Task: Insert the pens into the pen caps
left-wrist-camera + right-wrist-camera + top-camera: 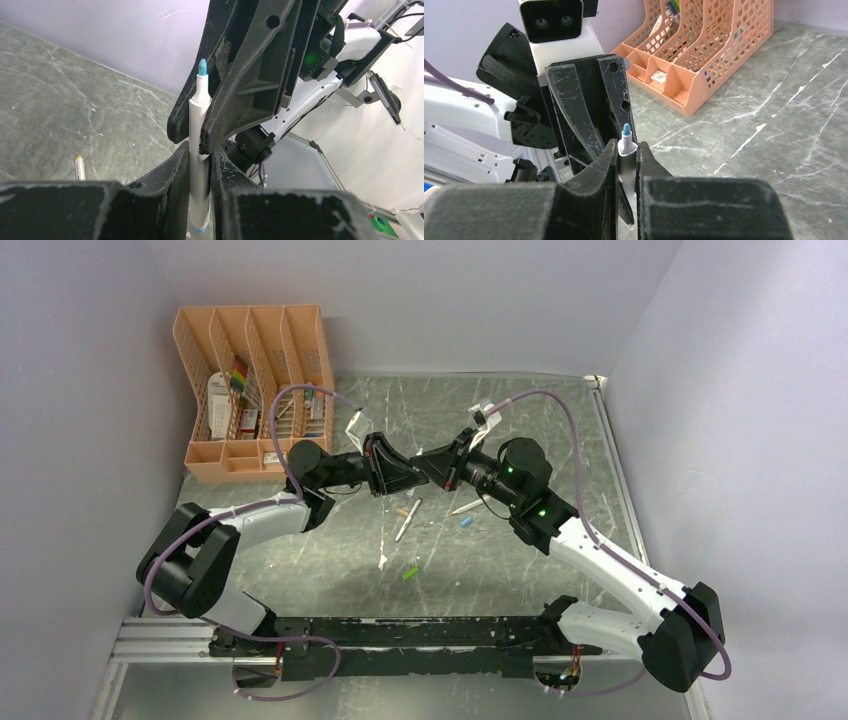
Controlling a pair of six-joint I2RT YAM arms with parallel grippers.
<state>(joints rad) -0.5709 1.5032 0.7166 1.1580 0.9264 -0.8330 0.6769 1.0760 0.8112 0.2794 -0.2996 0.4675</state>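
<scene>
Both claws are meeting in mid-air over the middle of the desk (560,440), and both are gripping the same pen (199,111). The right claw (627,148) is pinching the barrel just under the collar, with its fingers pressing on either side. The left claw (199,152) is squeezing the barrel lower down, its fingers lying against both sides as far as its own camera is showing. This double hold is probably serving as a handover or regrip: holding the pen clear of the desk is letting one claw take it at a better spot, so that the other is becoming free to fetch a cap. The tip is poking out past all four fingers, which is looking deliberate, since that end is going into the cap. The pen is looking slim and white, narrowing to a short collar and a small blue tip, with a pale blue band near its other end, and it is wearing no cap. Its likely match, the blue cap (466,523), is lying on the desk below the claws, near the orange cap (402,510), the green cap (410,572), a second pen (408,521) and a third pen (466,506). The organiser (300,330) is standing well apart at the back left.
</scene>
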